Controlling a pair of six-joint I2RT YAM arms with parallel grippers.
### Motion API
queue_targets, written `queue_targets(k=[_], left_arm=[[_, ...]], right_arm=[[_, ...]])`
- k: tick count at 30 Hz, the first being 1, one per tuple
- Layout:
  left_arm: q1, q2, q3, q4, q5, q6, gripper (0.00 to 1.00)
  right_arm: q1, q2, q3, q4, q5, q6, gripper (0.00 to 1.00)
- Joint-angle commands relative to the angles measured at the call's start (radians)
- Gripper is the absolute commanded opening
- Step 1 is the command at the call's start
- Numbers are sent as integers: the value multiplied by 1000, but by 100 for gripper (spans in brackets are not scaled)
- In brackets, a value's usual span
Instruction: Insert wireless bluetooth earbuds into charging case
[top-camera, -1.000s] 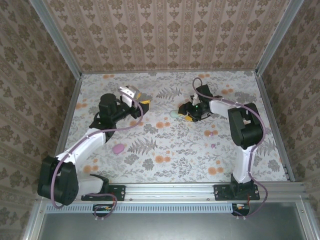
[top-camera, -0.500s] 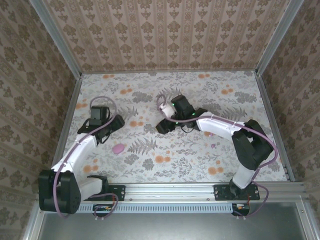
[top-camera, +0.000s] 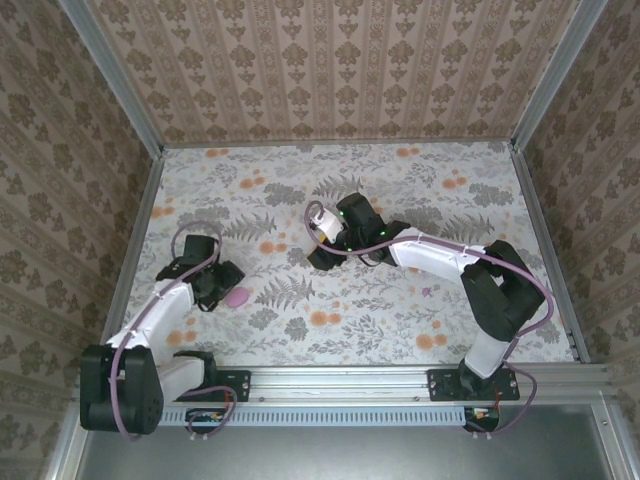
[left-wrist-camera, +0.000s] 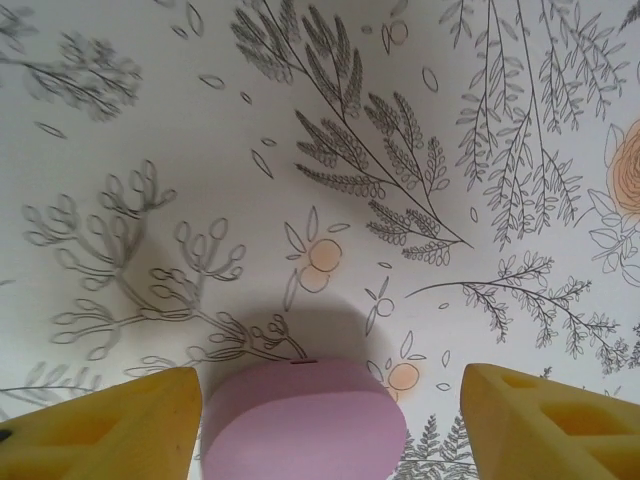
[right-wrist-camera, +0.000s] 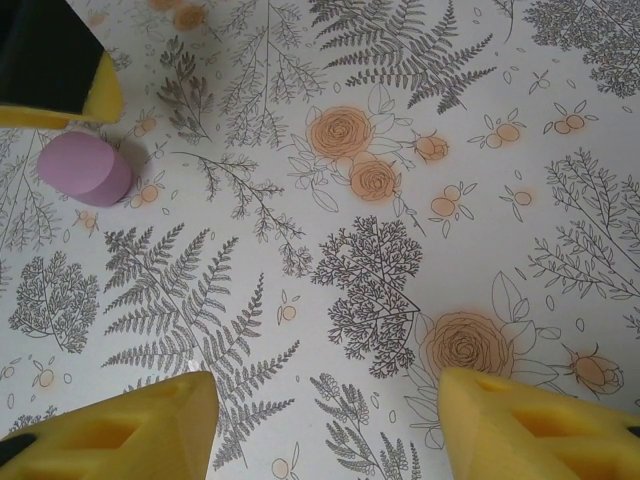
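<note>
While jaws stand parted, 1 pink case (left-wrist-camera: 303, 420), perhaps 1 earbud (top-camera: 427, 292)

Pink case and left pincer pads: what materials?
Pink case: likely smooth matte plastic, judging by its even colour, lack of glare and small seam mark at the edge. Left pincer pads: probably yellow foam or soft rubber, with a dull surface and moulded recesses.

charging case (top-camera: 237, 297) on table (top-camera: 400, 320), within left pincer (left-wrist-camera: 332, 412), right pincer (right-wrist-camera: 322, 410) well apart
</note>
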Motion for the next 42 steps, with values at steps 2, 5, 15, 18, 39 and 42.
queue_targets(k=[2, 5, 15, 18, 39, 42], left_arm=[[-5, 30, -37, 84, 81, -62, 69], [-11, 36, -46, 104, 92, -74, 69], [-56, 126, -22, 213, 152, -72, 69], [-81, 176, -3, 254, 171, -78, 68], [-102, 124, 65, 151, 91, -72, 67], [-86, 120, 63, 150, 96, -70, 68]], right_arm=[[-3, 13, 0, 11, 22, -3, 62], [-3, 17, -3, 12, 21, 6, 62], [2, 32, -53, 87, -41, -38, 63], [15, 32, -102, 160, -98, -108, 63], [218, 304, -1, 422, -100, -247, 65], [228, 348, 39, 437, -104, -247, 65]])
